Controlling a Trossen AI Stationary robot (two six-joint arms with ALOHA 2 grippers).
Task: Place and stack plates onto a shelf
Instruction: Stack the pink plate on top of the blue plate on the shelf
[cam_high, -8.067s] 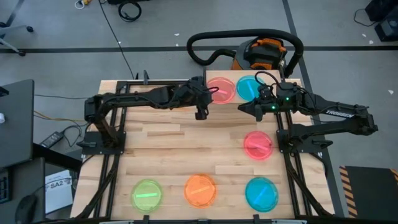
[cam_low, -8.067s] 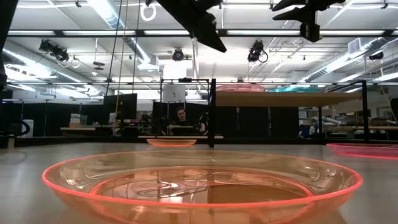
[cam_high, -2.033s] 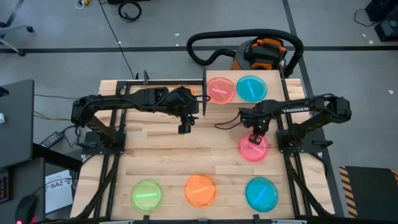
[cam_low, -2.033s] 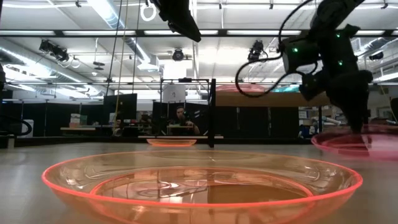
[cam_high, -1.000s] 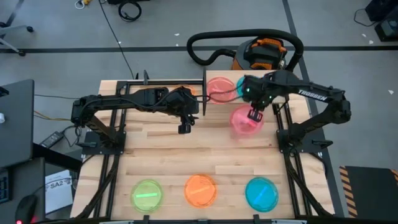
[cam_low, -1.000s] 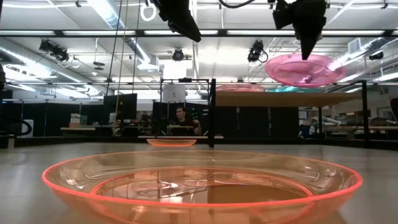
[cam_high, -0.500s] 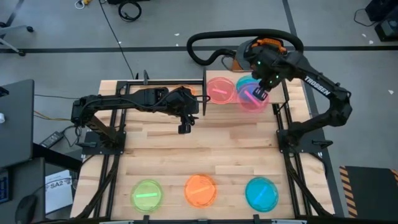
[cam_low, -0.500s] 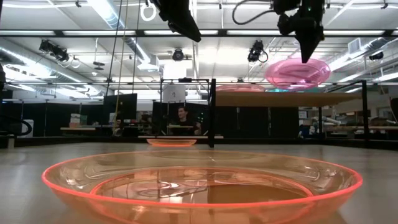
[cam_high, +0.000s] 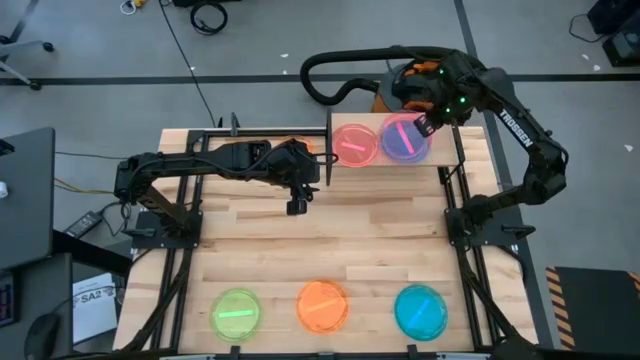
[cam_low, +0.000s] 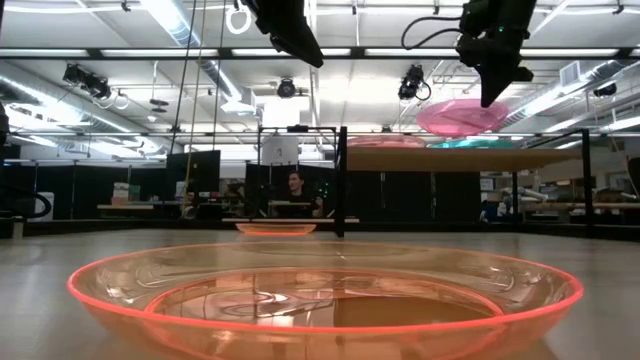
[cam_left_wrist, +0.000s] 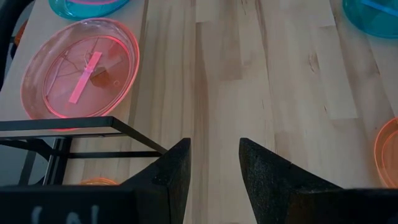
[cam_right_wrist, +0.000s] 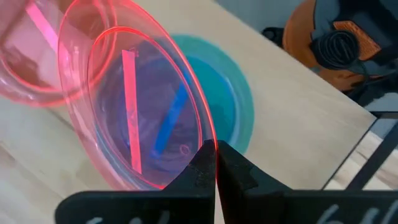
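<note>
My right gripper (cam_high: 424, 124) is shut on a pink plate (cam_high: 402, 142) and holds it over a blue plate (cam_right_wrist: 233, 106) that lies on the light-wood shelf (cam_high: 446, 152) at the table's far edge. A second pink plate (cam_high: 354, 144) lies flat on the shelf beside the blue one. My left gripper (cam_high: 297, 207) hangs open above the bare tabletop, near the shelf's left end, with nothing between its fingers. Green (cam_high: 236, 312), orange (cam_high: 322, 305) and blue (cam_high: 420, 311) plates lie along the near edge. My right gripper pinches the pink plate's rim (cam_right_wrist: 207, 144) between its two fingers, on the plate's far-right side. The fingers come steeply from above. The plate is lifted clear and tilted, hanging a little above the blue plate and the shelf (cam_low: 400, 158).
An orange-and-black vacuum with a black hose (cam_high: 420, 85) stands on the floor just beyond the shelf. Black frames run along both sides of the table. An orange plate (cam_low: 275, 228) lies low near the shelf's post. A person sits at a desk far behind.
My right gripper has closed on the pink plate and swung toward the table's far edge with it, rolling as it went, from the tabletop in front of the shelf to over the blue plate on the shelf. The plate has been lifted clear of the tabletop.
</note>
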